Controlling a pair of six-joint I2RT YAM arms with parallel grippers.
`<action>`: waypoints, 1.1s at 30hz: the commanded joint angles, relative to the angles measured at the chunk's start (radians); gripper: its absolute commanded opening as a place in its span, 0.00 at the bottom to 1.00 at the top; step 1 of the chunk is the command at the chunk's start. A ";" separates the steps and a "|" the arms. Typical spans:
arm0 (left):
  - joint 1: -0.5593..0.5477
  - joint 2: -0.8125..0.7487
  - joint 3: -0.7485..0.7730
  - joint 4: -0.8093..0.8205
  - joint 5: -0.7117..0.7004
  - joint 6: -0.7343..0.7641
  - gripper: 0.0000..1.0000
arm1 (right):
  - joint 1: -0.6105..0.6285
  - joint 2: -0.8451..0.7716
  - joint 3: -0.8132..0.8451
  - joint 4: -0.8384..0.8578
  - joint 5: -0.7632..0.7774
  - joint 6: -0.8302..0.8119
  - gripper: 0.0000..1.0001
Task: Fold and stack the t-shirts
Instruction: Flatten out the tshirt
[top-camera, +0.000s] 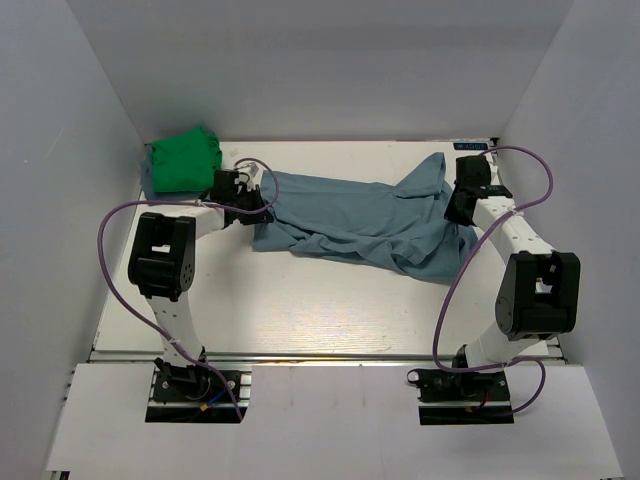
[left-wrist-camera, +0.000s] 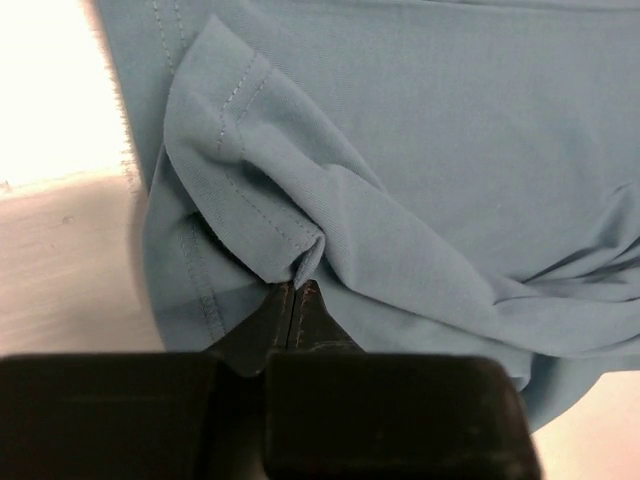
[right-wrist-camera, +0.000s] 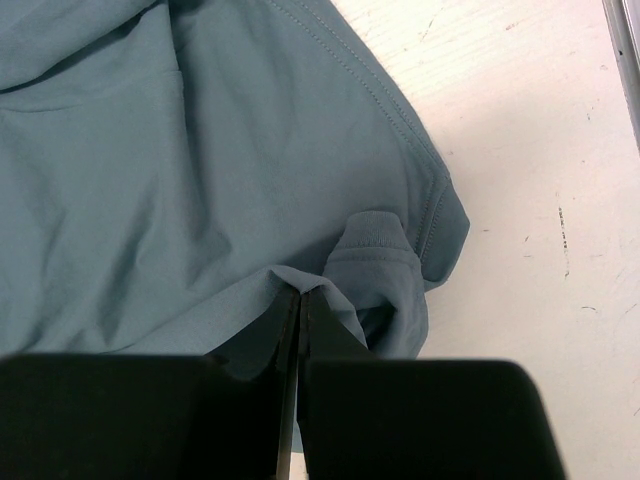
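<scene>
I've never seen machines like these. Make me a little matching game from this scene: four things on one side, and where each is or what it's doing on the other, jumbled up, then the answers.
Things
1. blue-grey t-shirt
2. green t-shirt
3. left gripper
4. right gripper

Places and states
A. shut on the blue-grey shirt's right-hand end
B. folded in the far left corner of the table
C. stretched out, rumpled, across the table's middle
D. shut on the blue-grey shirt's end next to the green one

Pairs: 1-C, 2-B, 3-D, 4-A
</scene>
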 joint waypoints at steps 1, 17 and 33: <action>0.005 -0.059 0.002 0.012 0.000 0.010 0.00 | -0.008 -0.035 0.010 0.021 0.000 -0.005 0.00; 0.005 -0.556 -0.009 -0.208 -0.321 -0.004 0.00 | -0.093 -0.300 0.153 -0.009 0.198 -0.063 0.00; 0.005 -0.838 0.240 -0.235 -0.485 0.075 0.00 | -0.152 -0.513 0.473 0.010 0.105 -0.232 0.00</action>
